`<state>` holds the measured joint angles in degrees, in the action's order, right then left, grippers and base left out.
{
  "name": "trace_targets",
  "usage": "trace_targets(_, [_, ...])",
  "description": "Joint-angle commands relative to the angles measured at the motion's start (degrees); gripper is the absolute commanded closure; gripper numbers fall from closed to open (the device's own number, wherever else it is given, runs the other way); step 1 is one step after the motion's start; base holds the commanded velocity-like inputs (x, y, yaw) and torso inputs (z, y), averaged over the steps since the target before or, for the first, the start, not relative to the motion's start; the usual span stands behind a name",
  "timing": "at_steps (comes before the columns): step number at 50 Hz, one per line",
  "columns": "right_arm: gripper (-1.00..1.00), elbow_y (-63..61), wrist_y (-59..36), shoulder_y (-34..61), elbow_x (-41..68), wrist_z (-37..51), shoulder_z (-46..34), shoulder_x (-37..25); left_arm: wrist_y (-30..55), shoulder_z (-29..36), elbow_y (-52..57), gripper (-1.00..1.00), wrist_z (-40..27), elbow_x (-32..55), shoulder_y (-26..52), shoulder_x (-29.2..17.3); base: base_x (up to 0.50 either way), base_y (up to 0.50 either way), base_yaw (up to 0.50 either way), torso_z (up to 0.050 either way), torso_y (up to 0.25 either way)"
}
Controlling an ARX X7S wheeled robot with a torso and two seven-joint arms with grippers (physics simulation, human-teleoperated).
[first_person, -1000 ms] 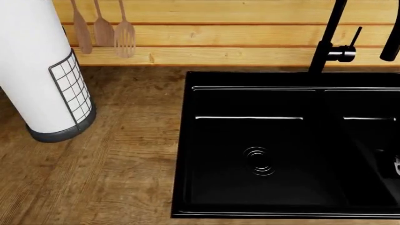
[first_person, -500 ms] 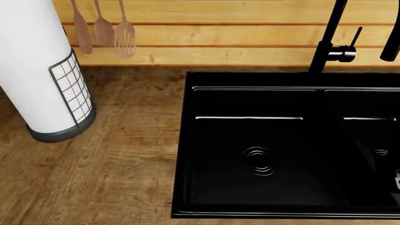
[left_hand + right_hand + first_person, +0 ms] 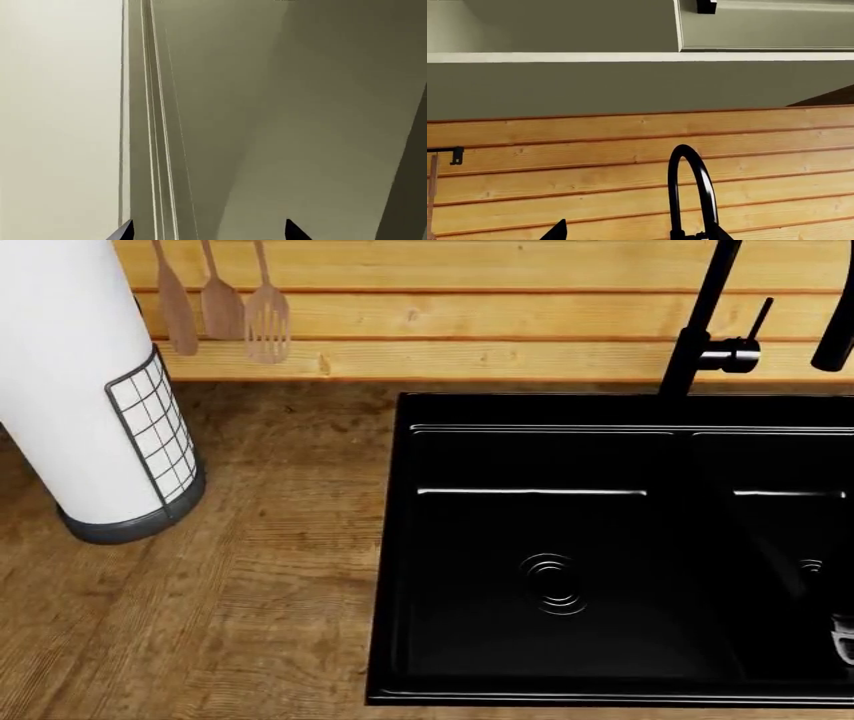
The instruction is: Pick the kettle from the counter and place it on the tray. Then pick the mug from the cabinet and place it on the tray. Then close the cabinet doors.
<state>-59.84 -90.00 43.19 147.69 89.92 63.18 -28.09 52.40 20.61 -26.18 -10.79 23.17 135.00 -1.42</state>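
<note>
This is looking like a home kitchen. A black double sink [image 3: 614, 550] is sitting sunk into a brown wood-grain counter [image 3: 254, 620], and a tall black faucet [image 3: 701, 325] is standing just behind the sink. On the pale wooden wall planks [image 3: 507, 310] behind the sink, wooden utensils [image 3: 220, 300] are hanging. A big white cylinder is standing beside the sink. Pale green cabinets [image 3: 627, 30] are hanging above the faucet.
</note>
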Motion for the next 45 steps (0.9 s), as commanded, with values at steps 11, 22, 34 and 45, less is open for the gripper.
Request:
trace_targets(11, [-1.00, -0.2, 0.0, 3.4, 7.7, 0.1, 5.5, -3.4, -2.0, 13.0, -14.7, -1.00, 5.5, 6.7, 0.0, 1.4, 0.00, 0.00, 0.00, 0.000, 0.000])
trace_targets(22, [-1.00, -0.2, 0.0, 3.6, 8.4, 0.1, 6.0, -3.3, -6.7, 23.4, -18.5, -1.00, 5.3, 15.7, 0.0, 1.4, 0.00, 0.00, 0.00, 0.000, 0.000])
trace_targets(34, [-1.00, -0.2, 0.0, 3.6, 7.4, 0.1, 4.7, -3.0, -12.1, 39.0, -21.6, -1.00, 5.8, 24.4, -0.1, 1.4, 0.00, 0.00, 0.00, 0.000, 0.000])
trace_targets(45, [-1.00, -0.2, 0.0, 3.7, 6.7, 0.1, 3.7, -2.8, -13.5, 48.0, -22.6, -1.00, 5.6, 28.5, -1.7, 1.3, 0.00, 0.00, 0.00, 0.000, 0.000])
